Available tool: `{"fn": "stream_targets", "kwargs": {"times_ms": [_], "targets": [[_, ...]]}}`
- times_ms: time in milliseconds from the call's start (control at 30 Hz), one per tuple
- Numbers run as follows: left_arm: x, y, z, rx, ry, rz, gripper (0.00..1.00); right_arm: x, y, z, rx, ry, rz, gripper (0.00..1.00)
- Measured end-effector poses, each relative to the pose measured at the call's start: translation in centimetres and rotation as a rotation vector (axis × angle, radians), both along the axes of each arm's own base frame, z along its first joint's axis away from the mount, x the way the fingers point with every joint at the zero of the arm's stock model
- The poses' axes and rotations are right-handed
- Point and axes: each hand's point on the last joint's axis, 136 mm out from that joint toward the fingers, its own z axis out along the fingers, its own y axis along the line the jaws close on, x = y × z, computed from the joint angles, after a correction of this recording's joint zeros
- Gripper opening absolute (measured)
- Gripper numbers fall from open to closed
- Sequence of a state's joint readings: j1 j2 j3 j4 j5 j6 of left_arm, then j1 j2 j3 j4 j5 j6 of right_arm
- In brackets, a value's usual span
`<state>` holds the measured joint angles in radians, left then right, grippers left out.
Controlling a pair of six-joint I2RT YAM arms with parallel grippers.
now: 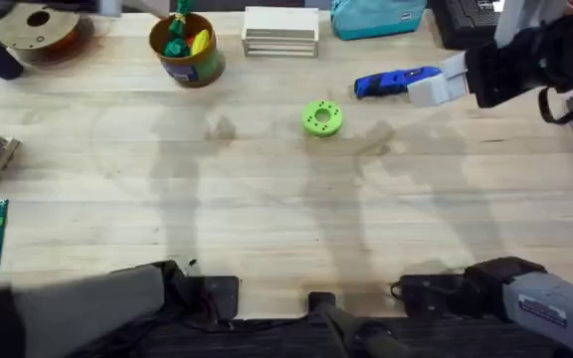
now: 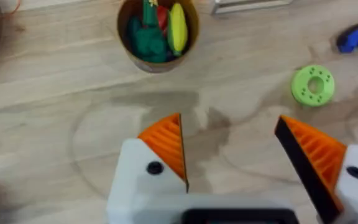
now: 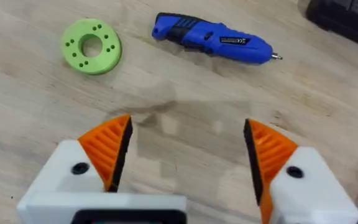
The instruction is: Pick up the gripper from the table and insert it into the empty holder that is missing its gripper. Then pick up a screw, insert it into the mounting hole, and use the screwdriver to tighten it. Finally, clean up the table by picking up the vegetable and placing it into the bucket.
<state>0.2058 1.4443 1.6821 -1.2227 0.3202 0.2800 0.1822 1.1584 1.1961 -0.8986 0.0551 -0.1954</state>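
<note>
As both wrist views show full orange pads on both claws, the insert and screw steps look done. Bucket point(image 1: 187, 50) at 11 o'clock on the desk point(image 1: 267, 199) already holds the vegetable point(image 1: 176, 42) beside a yellow piece. Green disc point(image 1: 321, 117) near centre. Screwdriver point(image 1: 396, 82) lies at 1 o'clock. Left claw point(image 2: 232, 149) wide open, empty; right claw point(image 3: 188, 152) same. Nothing obvious left.
</note>
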Motion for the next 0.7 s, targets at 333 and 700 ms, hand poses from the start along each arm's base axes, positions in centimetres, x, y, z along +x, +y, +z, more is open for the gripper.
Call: {"fn": "stream_targets", "kwargs": {"times_ms": [333, 700], "targets": [[-10.6, -2.1, 3.6, 0.037, -0.002, -0.042, 0.896, 0.0, 0.0, 0.0, 0.001, 0.001, -0.001, 0.99], [-16.1, -3.2, 5.0, 0.058, -0.05, -0.05, 0.899, 0.0, 0.0, 0.0, 0.001, 0.002, -0.001, 0.989]]}}
